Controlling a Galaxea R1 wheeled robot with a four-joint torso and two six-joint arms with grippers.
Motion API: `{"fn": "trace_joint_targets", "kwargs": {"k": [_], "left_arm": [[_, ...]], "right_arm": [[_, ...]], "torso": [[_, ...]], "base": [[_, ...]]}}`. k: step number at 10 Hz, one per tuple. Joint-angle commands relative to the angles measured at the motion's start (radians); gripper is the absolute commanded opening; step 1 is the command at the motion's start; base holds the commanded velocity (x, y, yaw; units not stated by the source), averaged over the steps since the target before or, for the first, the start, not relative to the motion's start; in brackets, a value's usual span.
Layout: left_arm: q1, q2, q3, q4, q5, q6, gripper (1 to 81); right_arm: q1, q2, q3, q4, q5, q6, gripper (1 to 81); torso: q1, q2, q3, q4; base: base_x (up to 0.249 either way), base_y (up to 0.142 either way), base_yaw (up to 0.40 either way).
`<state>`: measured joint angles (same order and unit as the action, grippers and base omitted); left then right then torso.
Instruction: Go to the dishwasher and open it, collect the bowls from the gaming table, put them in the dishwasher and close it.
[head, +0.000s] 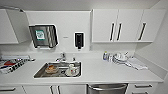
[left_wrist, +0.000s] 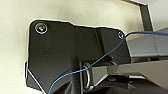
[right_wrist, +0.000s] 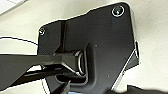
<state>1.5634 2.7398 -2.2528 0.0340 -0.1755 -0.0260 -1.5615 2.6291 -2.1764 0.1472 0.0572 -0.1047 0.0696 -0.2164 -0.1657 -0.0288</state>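
Straight ahead: a white counter (head: 105, 72) runs wall to wall, and we're looking down on it from the head view.
Dishwasher: there it is, the steel front (head: 107, 89) with its bar handle, under the counter's front edge, right of the sink and shut.
Sink: a steel basin (head: 40, 73) sunk in the counter left of centre, with dishes (head: 71, 70) lying in it (too blurred to name one by one).
Tap: the faucet (head: 60, 57) stands just behind the basin.
Wall: a towel dispenser (head: 43, 35) hangs above the sink, a dark soap dispenser (head: 79, 40) just to its right.
Cupboards: white doors with dark handles (head: 120, 25) up on the right, more white drawers (head: 142, 88) beside the dishwasher.
Counter right: a small bottle (head: 105, 55) and a cluster of pale crockery (head: 120, 58) near the wall, a cloth (head: 136, 63) beside them.
Counter left: something colourful (head: 11, 65) at the edge, too unclear to call.
Grippers: cannot tell, wide or narrow, for either one; the wrist views give dark plate, a blue cable (left_wrist: 100, 60) on the left side, and pale surface behind.
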Motion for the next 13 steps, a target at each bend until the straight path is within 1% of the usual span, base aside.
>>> {"fn": "trace_joint_targets", "kwargs": {"k": [1,2,3,6,7,8,9,10,11,12,13], "left_arm": [[-0.032,-0.034,0.016,0.014,0.054,0.0,81.1],[-0.032,-0.066,0.036,0.014,0.054,0.0,81.1],[-0.032,-0.107,0.071,0.014,0.053,-0.006,81.1],[-0.032,-0.282,0.246,0.007,0.047,-0.006,81.1],[-0.032,-0.331,0.293,0.007,0.009,-0.008,81.1],[-0.03,-0.376,0.341,0.007,-0.024,-0.008,81.1],[-0.029,-0.421,0.401,0.012,-0.038,-0.008,81.1],[-0.03,-0.474,0.473,0.015,-0.047,-0.008,81.1],[-0.03,-0.52,0.528,0.015,-0.074,-0.008,81.1],[-0.03,-0.561,0.574,0.015,-0.09,-0.008,81.1],[-0.03,-0.604,0.614,0.017,-0.104,-0.008,81.1]], "right_arm": [[0.036,-0.054,0.053,-0.008,-0.073,-0.004,81.1],[0.034,-0.091,0.118,-0.008,-0.073,-0.004,81.1],[0.034,-0.134,0.174,-0.006,-0.063,-0.003,81.1],[0.056,-0.255,0.349,-0.003,-0.066,0.008,81.1],[0.068,-0.289,0.394,-0.002,-0.071,0.008,81.1],[0.083,-0.34,0.455,0.002,-0.071,0.01,81.1],[0.095,-0.383,0.507,0.002,-0.065,0.01,81.1],[0.108,-0.442,0.573,-0.002,-0.063,0.01,81.1],[0.125,-0.487,0.619,0.0,-0.06,0.01,81.1],[0.146,-0.527,0.664,0.005,-0.06,0.01,81.1],[0.168,-0.573,0.721,0.003,-0.06,0.01,81.1]], "torso": [[0.0,0.0,0.0,0.0],[0.0,0.0,0.0,0.0],[-0.001,0.0,0.0,0.0],[-0.002,0.0,0.0,0.0],[-0.002,0.0,0.0,0.0],[0.063,-0.1,0.0,0.0],[0.064,-0.104,0.0,0.0],[0.074,-0.118,-0.094,0.0],[0.087,-0.14,-0.1,0.0],[0.101,-0.163,-0.117,0.0],[0.12,-0.192,-0.145,0.0]], "base": [[0.0,0.0,0.0],[0.0,0.0,0.0],[0.0,0.0,0.0],[0.0,0.0,0.0],[0.0,0.0,0.0],[0.0,0.0,0.0],[0.0,0.0,0.0],[0.0,0.0,0.0],[0.0,0.0,0.0],[0.0,0.0,0.0],[0.0,0.0,0.0]]}}
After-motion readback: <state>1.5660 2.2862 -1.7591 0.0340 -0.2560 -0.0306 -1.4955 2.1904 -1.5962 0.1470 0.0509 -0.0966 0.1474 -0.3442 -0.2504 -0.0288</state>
